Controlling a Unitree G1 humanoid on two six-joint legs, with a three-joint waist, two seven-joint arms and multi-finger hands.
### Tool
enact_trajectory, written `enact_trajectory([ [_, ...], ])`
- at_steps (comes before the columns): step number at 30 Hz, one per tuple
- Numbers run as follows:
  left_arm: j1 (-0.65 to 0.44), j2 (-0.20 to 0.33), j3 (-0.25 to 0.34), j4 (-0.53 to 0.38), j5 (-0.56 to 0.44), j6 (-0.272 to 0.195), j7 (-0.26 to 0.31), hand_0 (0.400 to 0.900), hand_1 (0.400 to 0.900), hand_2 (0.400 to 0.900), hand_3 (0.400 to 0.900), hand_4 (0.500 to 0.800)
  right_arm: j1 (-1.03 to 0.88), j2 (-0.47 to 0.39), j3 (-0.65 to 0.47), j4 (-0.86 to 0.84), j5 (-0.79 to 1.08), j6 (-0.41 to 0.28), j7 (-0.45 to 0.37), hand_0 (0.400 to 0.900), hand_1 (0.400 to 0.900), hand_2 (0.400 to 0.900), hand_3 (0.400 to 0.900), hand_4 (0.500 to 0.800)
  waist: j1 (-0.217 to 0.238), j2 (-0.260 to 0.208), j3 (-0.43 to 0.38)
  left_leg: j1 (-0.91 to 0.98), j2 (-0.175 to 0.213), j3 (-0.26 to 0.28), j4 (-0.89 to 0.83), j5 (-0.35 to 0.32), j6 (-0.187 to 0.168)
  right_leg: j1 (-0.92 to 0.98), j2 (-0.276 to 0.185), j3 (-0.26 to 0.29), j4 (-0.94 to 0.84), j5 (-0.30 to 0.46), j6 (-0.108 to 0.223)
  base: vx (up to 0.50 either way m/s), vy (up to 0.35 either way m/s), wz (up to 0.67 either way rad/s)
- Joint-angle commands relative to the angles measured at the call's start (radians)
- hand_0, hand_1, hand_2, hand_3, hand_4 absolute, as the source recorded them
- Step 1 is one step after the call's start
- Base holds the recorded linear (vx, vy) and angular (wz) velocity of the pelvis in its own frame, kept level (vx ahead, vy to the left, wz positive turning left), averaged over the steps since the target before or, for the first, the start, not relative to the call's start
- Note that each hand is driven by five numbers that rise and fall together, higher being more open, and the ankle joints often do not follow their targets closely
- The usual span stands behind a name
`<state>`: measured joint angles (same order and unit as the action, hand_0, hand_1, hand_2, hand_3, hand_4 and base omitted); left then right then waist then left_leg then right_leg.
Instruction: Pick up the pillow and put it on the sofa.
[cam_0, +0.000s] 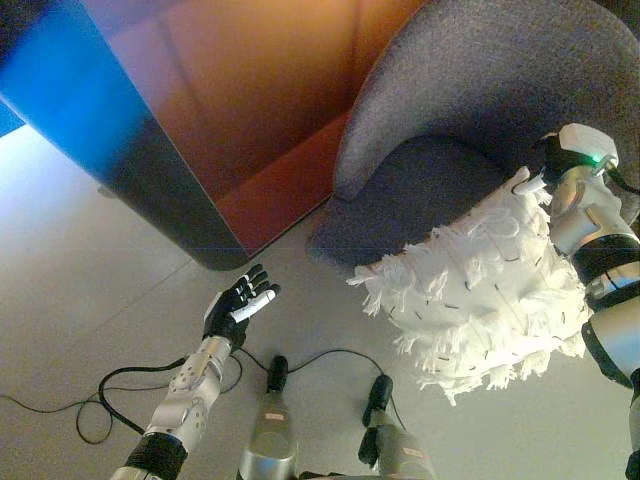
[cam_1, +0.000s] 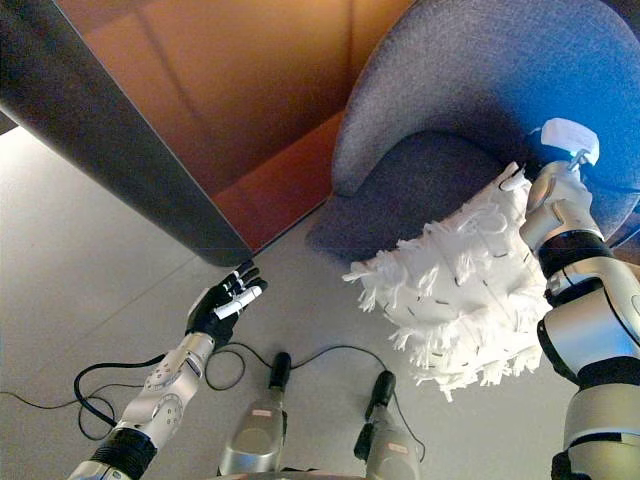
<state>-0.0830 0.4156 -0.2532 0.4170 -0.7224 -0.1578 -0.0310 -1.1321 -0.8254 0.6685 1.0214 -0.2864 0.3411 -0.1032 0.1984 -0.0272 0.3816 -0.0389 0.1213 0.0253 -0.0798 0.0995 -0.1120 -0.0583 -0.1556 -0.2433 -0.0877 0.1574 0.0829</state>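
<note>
The white shaggy pillow (cam_0: 480, 290) hangs off the floor in front of the grey sofa (cam_0: 480, 80), its upper part overlapping the front of the seat cushion (cam_0: 420, 190). My right hand (cam_0: 543, 168) is at the pillow's top right edge, fingers curled into the fringe, and the forearm runs down the pillow's right side. Most of that hand is hidden by the fringe and the wrist. My left hand (cam_0: 238, 305) is open with straight fingers, low over the floor to the left of the sofa, holding nothing and well clear of the pillow.
A large piece of furniture with a dark side and an orange-brown face (cam_0: 200, 110) stands at the back left, close to the sofa's left side. Pale floor (cam_0: 80, 280) spreads to the left and front.
</note>
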Motion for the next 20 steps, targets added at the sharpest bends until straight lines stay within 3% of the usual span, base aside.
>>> enact_trajectory([
  [1, -0.019, 0.037, -0.074, -0.114, -0.02, -0.082, -0.007, 0.9, 0.9, 0.9, 0.9, 0.8, -0.181, -0.129, 0.1, 0.024, -0.069, 0.002, -0.082, 0.9, 0.9, 0.9, 0.9, 0.8, 0.024, -0.015, -0.104, -0.018, 0.006, -0.063, 0.001, -0.027, 0.002, 0.025, -0.076, 0.023, 0.015, -0.009, 0.11, 0.0, 0.0, 0.0],
  [20, -0.005, 0.03, -0.07, -0.113, 0.01, -0.068, 0.003, 0.9, 0.9, 0.9, 0.9, 0.8, -0.13, -0.136, 0.074, 0.028, -0.067, -0.024, -0.076, 0.9, 0.9, 0.9, 0.9, 0.8, 0.017, -0.017, -0.118, 0.003, 0.005, -0.056, 0.001, -0.036, -0.001, 0.037, -0.079, 0.031, 0.016, -0.014, 0.112, 0.0, 0.0, 0.0],
])
